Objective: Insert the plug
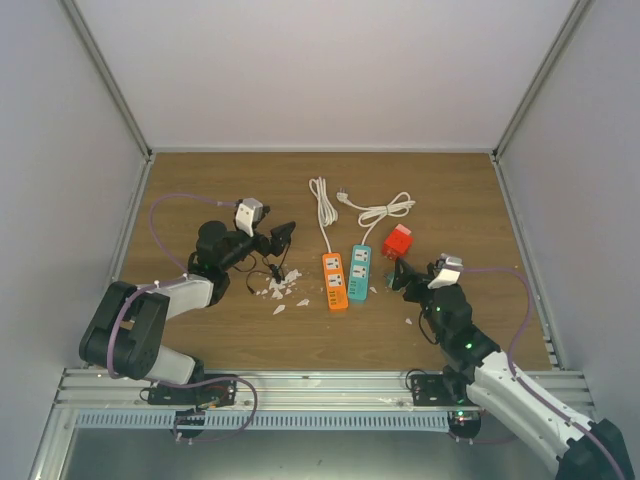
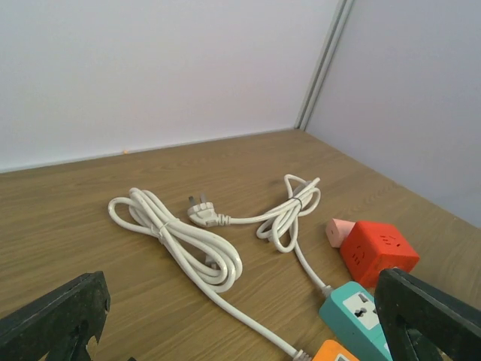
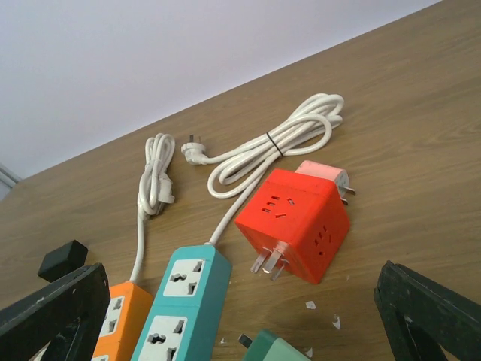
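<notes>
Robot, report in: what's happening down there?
Left gripper and right gripper open, empty. Red cube plug unplugged beside teal strip. White scraps scattered nearby.

Matt wood-grain table (image 1: pixel 220 330); glossy red plastic cube adapter (image 3: pixel 294 223); smooth white cords (image 2: pixel 188 244).

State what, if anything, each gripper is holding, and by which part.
Nothing is held. The left gripper and right gripper both stand open and empty; the red cube adapter and the white plug lie free.
</notes>
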Controlling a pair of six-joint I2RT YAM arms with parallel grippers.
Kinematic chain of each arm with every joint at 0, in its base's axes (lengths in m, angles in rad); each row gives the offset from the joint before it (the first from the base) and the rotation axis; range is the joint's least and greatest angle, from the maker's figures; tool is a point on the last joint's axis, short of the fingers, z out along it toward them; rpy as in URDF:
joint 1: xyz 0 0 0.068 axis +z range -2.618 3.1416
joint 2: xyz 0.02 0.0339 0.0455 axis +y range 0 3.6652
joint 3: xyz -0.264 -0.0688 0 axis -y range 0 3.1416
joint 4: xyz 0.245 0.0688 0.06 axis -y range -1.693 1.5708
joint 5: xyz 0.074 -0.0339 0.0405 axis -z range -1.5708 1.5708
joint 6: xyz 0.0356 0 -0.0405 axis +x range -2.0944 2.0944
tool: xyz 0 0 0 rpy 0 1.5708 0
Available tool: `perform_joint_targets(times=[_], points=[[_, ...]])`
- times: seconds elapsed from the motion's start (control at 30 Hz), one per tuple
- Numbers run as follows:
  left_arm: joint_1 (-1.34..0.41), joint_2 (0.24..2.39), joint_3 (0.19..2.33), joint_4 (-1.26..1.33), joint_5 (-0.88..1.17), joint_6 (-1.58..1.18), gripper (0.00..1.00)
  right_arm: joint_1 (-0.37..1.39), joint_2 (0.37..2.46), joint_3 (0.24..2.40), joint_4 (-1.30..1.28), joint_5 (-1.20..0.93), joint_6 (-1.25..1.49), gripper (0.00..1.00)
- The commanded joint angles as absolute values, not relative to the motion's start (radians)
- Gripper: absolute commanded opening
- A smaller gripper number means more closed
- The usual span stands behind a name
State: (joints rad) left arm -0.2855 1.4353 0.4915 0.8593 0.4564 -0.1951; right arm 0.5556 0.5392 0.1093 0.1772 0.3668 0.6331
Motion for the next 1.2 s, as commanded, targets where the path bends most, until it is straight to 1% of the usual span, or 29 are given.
perform_joint_targets(times=[0.0, 0.27, 0.4, 0.43, 0.57, 0.63, 0.73, 0.8, 0.9, 0.97, 1.17], points=[[-0.295, 1.443, 0.481, 0.934, 0.458, -0.191, 0.99, 0.561, 0.532, 0.125, 0.212, 0.375, 0.614, 1.0], [-0.3, 1.445, 0.483, 0.929, 0.456, -0.182, 0.99, 0.561, 0.525, 0.115, 0.231, 0.349, 0.623, 1.0], [-0.303, 1.446, 0.486, 0.927, 0.482, -0.176, 0.99, 0.562, 0.483, 0.094, 0.228, 0.356, 0.636, 1.0], [-0.303, 1.445, 0.484, 0.94, 0.515, -0.173, 0.99, 0.563, 0.475, 0.088, 0.21, 0.363, 0.647, 1.0], [-0.327, 1.47, 0.494, 1.042, 0.774, -0.196, 0.99, 0.563, 0.476, 0.07, 0.147, 0.405, 0.692, 1.0], [-0.371, 1.46, 0.529, 0.991, 0.837, -0.15, 0.99, 0.563, 0.49, 0.068, 0.122, 0.406, 0.712, 1.0], [-0.448, 1.389, 0.504, 0.942, 0.813, -0.036, 0.99, 0.563, 0.522, 0.072, 0.102, 0.372, 0.734, 0.99], [-0.475, 1.352, 0.498, 0.866, 0.92, 0.082, 0.99, 0.565, 0.555, 0.089, 0.077, 0.361, 0.746, 0.99], [-0.517, 1.35, 0.533, 0.625, 1.13, 0.317, 0.99, 0.567, 0.612, 0.1, 0.073, 0.365, 0.782, 1.0], [-0.549, 1.359, 0.553, 0.516, 1.181, 0.413, 0.99, 0.572, 0.668, 0.103, 0.081, 0.37, 0.815, 1.0], [-0.565, 1.384, 0.599, 0.451, 1.269, 0.469, 0.99, 0.624, 0.843, 0.107, 0.142, 0.425, 0.846, 1.0]])
